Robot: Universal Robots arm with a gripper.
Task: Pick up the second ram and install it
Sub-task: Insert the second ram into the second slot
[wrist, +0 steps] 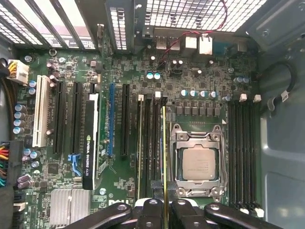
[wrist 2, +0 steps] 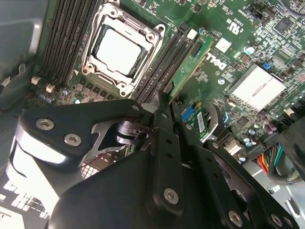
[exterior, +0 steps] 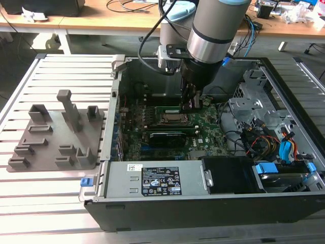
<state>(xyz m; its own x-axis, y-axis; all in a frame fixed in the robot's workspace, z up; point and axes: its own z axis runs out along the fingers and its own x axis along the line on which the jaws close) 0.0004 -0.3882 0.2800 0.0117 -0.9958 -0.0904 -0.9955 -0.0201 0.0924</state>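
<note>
Exterior view: the grey robot arm's black gripper (exterior: 191, 103) is lowered into the open black computer case (exterior: 213, 203), and its fingertips are hidden among the parts of the large green motherboard (exterior: 203, 127), so the held part is hard to make out there. The case's far right end is cut off at the frame edge.

In both wrist views the gripper (wrist: 165, 206) is seen clenched on the second ram (wrist: 164, 152), a long, thin green circuit-board stick. In the first wrist view the stick is seen edge-on as a narrow yellow-green line, standing upright over the black memory slots just beside the silver CPU socket (wrist: 199, 162); whether it is fully seated cannot be told. The second wrist view shows what the first does not: the stick's green face (wrist 2: 188, 67), tilted across the frame, running along the slots next to the socket (wrist 2: 119, 47), with its lower end covered by the gripper's black fingers (wrist 2: 164, 119).

The case lies on a table of grey aluminium slats (exterior: 51, 203). On the exterior view's left a grey plastic fixture tray (exterior: 56, 134) sits on the slats, well apart from the gripper. A wooden bench (exterior: 101, 18) with cables stands behind.
</note>
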